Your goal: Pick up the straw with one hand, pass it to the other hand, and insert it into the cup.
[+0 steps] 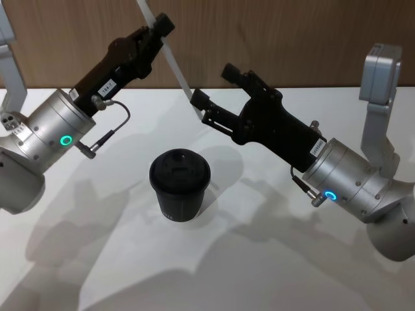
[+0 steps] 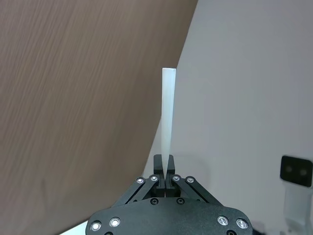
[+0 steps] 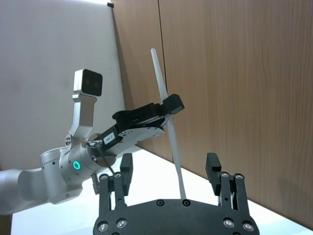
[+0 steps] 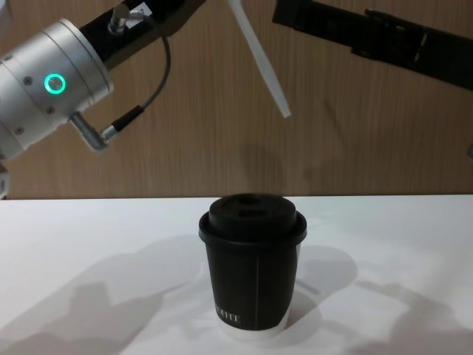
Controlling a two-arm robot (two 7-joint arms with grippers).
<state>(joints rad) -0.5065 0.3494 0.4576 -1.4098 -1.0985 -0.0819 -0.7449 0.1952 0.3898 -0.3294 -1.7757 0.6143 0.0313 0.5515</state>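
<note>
- The straw (image 1: 175, 65): smooth, milky-white plastic, slightly translucent.
- The cup (image 4: 255, 285): matt black paper wall. Its lid (image 4: 253, 214) looks like smooth black plastic with a faint sheen.
- The left gripper (image 1: 162, 27) and right gripper (image 1: 214, 85): matt black links and shiny metal screws, on satin silver-grey metal housings (image 1: 55, 126).
- The table (image 1: 272, 259): smooth, matt white.
- The wall (image 1: 292, 39): matt brown wood grain.

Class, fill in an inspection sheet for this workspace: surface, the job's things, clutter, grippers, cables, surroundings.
Surface: white table, shadows across it.
Job's things: black lidded cup upright on the table; white straw held slanting in the air above it, not inserted.
Clutter: nothing seen.
Grippers: left gripper shut on the straw; right gripper open, fingers either side of the straw's lower part.
Cables: dark cable looped at the left wrist.
Surroundings: wooden wall behind.
</note>
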